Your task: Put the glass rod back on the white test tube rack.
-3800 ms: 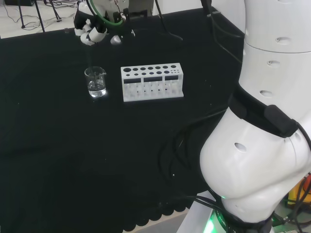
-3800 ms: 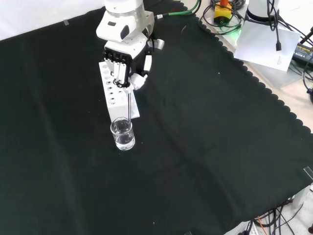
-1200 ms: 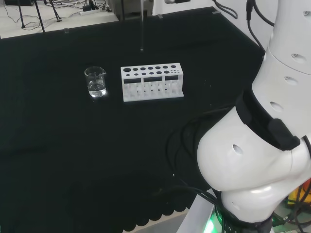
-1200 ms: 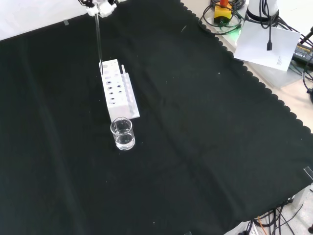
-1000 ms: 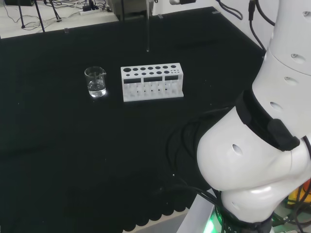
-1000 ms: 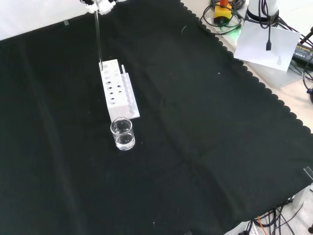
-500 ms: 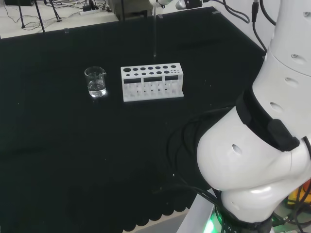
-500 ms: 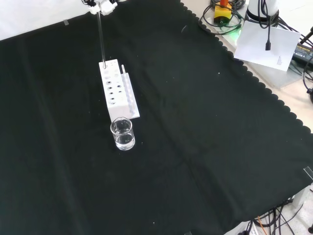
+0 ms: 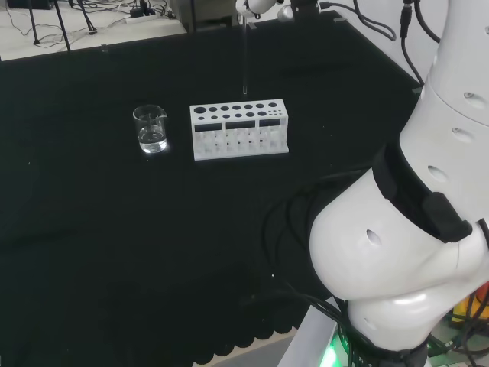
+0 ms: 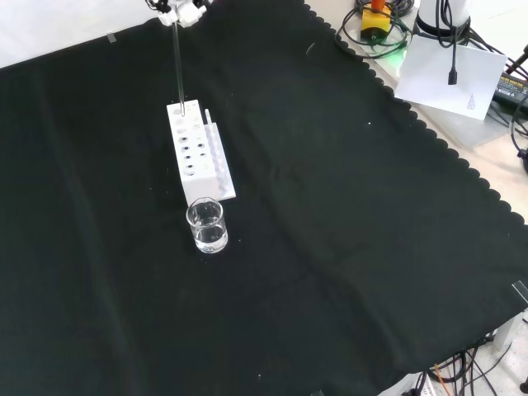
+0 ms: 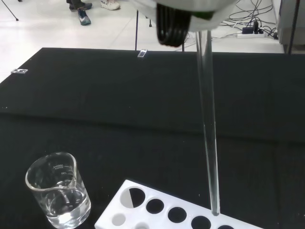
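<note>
Hanging upright from the hand (image 10: pixel 183 10), whose fingers are pinching its top, the glass rod (image 11: pixel 208 143) is hovering above the white test tube rack (image 9: pixel 239 128); centring over a hole before lowering seems wise.

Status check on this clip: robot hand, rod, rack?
Robot hand shut on glass rod, held upright. Rod tip just above white test tube rack, not yet in a hole. Beaker stands apart from the rack.
</note>
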